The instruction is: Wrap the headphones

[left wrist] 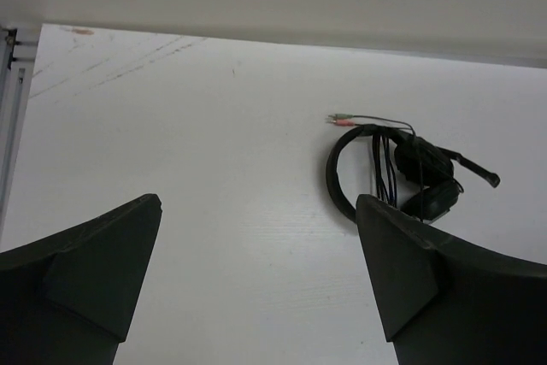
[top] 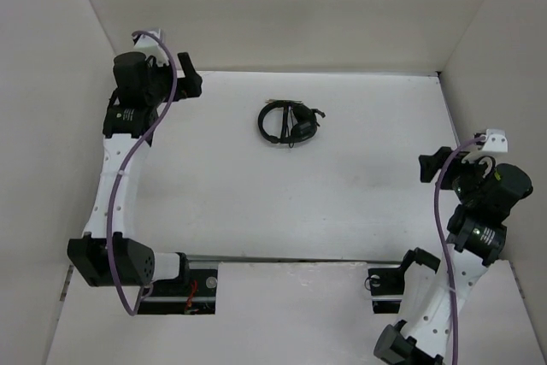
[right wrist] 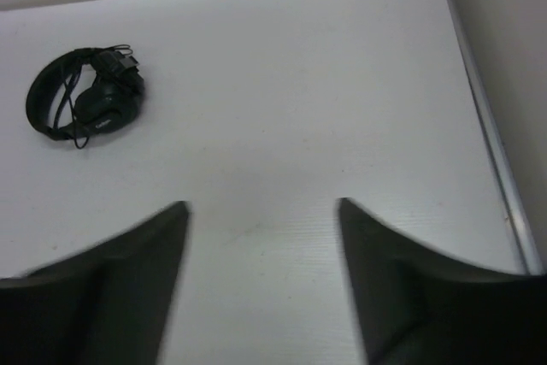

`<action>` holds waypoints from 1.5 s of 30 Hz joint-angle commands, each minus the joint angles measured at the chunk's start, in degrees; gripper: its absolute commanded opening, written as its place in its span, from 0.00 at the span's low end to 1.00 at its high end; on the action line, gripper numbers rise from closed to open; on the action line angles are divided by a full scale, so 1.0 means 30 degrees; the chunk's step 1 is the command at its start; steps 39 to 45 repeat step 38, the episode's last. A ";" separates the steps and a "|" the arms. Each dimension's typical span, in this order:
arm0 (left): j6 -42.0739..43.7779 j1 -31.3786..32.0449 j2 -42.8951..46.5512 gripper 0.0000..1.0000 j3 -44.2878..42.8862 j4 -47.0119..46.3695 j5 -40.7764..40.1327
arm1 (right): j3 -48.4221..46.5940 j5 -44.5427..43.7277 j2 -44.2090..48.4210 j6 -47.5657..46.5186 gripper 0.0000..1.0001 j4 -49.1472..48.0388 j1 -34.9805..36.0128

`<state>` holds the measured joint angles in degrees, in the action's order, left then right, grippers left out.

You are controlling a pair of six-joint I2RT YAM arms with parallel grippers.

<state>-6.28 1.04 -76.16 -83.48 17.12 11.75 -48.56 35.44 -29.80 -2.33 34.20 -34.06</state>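
The black headphones (top: 288, 122) lie flat on the white table near its far middle, the cord bundled across the headband and the mic boom sticking out to the right. They show in the left wrist view (left wrist: 402, 177), with two small plug tips (left wrist: 346, 120) beside the headband, and in the right wrist view (right wrist: 84, 96) at upper left. My left gripper (top: 190, 77) is open and empty at the far left, well apart from them. My right gripper (top: 432, 164) is open and empty at the right side, also apart.
White walls enclose the table on the left, back and right. A metal strip runs along the table's right edge (right wrist: 491, 134). Purple cables (top: 158, 117) run along both arms. The arm bases sit at the near edge (top: 197, 284).
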 commanded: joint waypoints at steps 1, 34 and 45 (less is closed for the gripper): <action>0.0482 -0.0389 0.1303 1.00 0.0755 0.0618 0.0830 | 0.0100 -0.0361 -0.0027 0.0688 1.00 -0.0265 -0.0145; 0.1684 -0.7187 0.2770 1.00 0.3277 0.2055 0.1504 | -0.4147 -0.6190 -0.4626 -0.1125 1.00 0.4394 0.2432; 0.1539 -0.7129 0.2740 1.00 0.3277 0.1938 0.1445 | -0.4031 -0.6832 -0.4803 -0.1332 1.00 0.3926 0.2668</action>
